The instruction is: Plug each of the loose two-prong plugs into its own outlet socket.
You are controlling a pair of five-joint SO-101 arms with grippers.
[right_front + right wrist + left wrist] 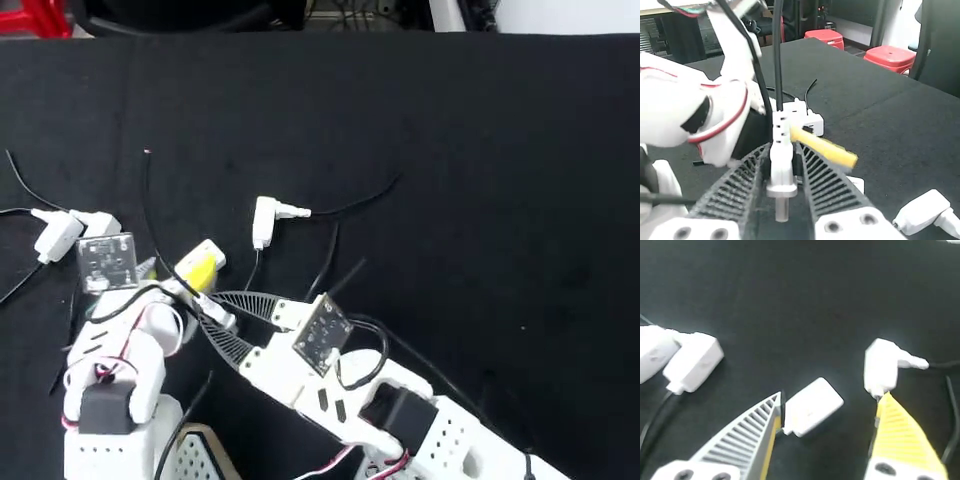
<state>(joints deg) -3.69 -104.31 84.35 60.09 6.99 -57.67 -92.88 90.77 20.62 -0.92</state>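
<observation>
- Right gripper (781, 150) is clamped on a white two-prong plug (780, 172), whose black cord runs up from between the ribbed fingers.
- Left gripper (831, 399) is spread wide, with a white outlet socket (812, 407) lying between its fingers on the black table (480, 150).
- Another white plug (883, 365) lies just beyond the yellow fingertip.

High view overhead of table (480, 150); left wrist close, downward; right wrist low, level; first two share angled plug (265, 218).
</observation>
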